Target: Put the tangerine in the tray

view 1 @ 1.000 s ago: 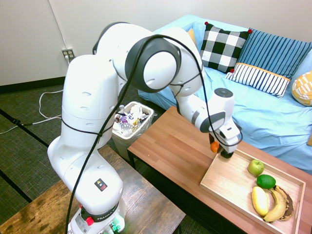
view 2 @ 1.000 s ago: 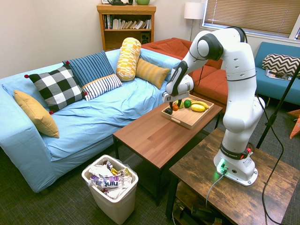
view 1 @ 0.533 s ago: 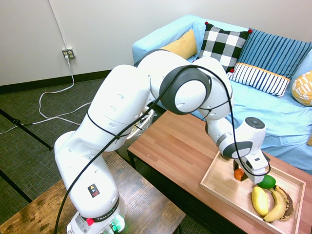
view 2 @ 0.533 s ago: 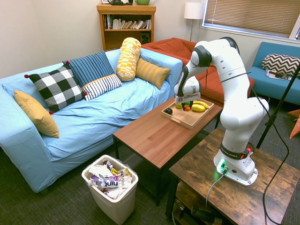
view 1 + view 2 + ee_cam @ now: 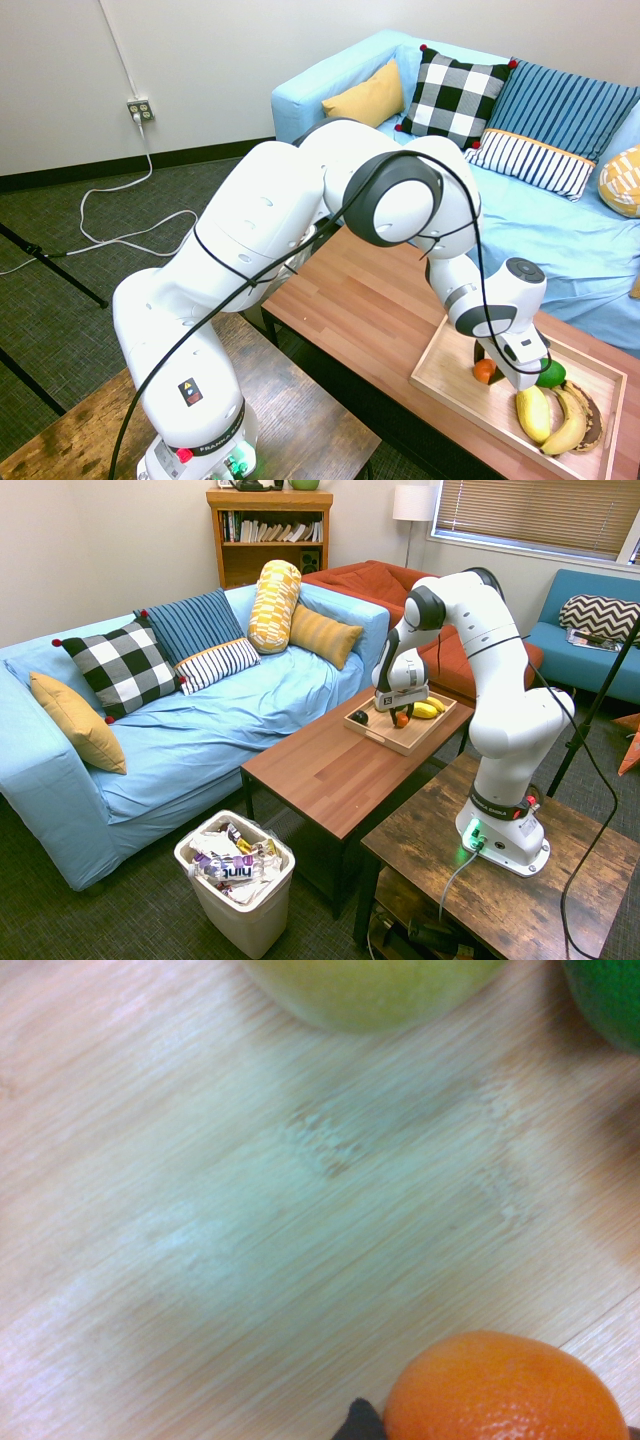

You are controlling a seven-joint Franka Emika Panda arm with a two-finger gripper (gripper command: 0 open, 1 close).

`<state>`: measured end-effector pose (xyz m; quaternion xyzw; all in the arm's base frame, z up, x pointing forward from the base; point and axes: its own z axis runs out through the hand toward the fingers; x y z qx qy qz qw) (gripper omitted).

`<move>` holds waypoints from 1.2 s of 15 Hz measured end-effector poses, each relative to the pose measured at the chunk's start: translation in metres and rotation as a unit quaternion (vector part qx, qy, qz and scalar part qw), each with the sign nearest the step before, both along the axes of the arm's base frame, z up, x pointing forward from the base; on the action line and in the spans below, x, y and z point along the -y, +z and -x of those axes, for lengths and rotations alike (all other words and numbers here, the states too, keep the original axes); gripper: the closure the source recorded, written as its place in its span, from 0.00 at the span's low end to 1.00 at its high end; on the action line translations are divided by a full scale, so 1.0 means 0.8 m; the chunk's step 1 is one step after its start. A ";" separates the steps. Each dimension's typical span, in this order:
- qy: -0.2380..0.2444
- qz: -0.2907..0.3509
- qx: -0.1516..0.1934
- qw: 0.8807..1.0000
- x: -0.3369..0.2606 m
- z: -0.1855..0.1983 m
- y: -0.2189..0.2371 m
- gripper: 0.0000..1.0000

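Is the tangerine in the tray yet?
Nearly. The tangerine is low over the tray inside its edges, at the tool. Whether it touches the wood, cannot tell.

We see the tangerine (image 5: 484,370), a small, round, bright orange fruit with a finely dimpled, slightly glossy skin that shows clearly in the wrist view (image 5: 505,1388). It sits low over the floor of the tray (image 5: 455,385), inside its near half; we cannot tell whether it touches the wood. In the second exterior view it shows as a small orange dot (image 5: 401,720) in the tray (image 5: 392,738).

The tray is a large, shallow, rectangular piece of light wood with low raised edges. It lies flat at one end of the brown coffee table. Up close, its floor (image 5: 250,1220) shows pale, fine, straight grain.
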<state>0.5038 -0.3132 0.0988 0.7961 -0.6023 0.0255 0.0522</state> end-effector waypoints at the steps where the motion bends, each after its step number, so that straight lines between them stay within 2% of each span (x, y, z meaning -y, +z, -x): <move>1: 0.003 -0.003 -0.001 1.000 0.001 0.002 -0.002 0.00; 9: 0.016 -0.007 0.006 1.000 0.002 -0.004 0.012 0.00; 14: 0.016 -0.007 0.034 0.999 0.013 -0.010 0.088 0.00; 18: 0.022 -0.001 0.043 0.999 0.007 -0.003 0.133 0.00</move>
